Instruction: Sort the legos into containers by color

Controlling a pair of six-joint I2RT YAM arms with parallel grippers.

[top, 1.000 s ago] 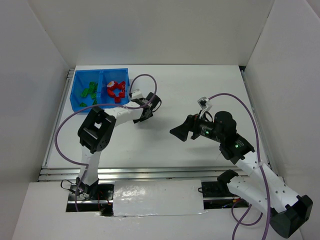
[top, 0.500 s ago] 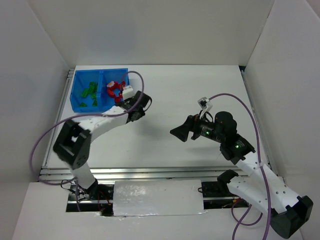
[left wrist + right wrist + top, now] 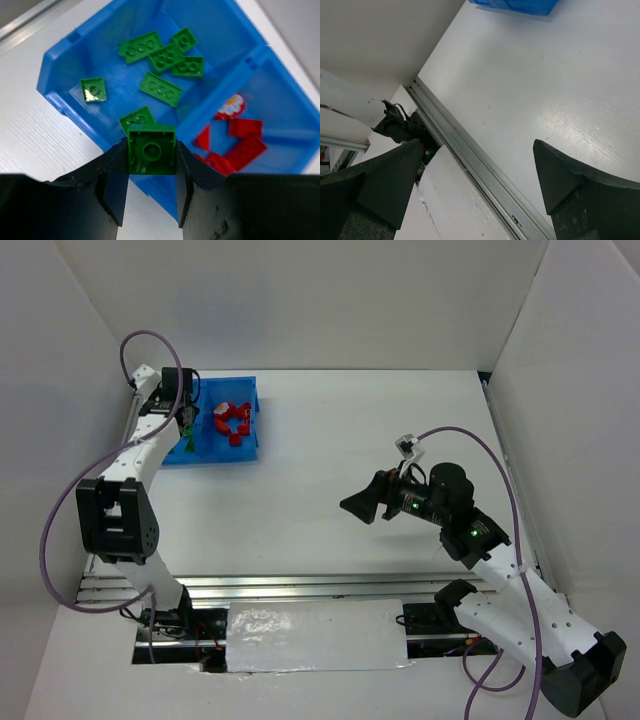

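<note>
The left gripper [image 3: 151, 152] is pinching one square green lego [image 3: 151, 149] between its two fingers, stud side turned away, and is holding it above the blue bin [image 3: 52, 75], over the wall of the green compartment [image 3: 117, 75] close to the divider. The bin is sitting at the far left corner of the tabletop [image 3: 330, 440]. Seven loose green legos [image 3: 160, 89] are lying flat in that compartment, none of them touching the held one. The red legos [image 3: 245, 127] are lying piled in the neighbouring compartment [image 3: 282, 100]; I am counting at least four, but they overlap too much for a sure number. The right gripper [image 3: 352, 505] is hanging wide open with nothing in it, well apart from the bin, toward the tabletop's right side.
</note>
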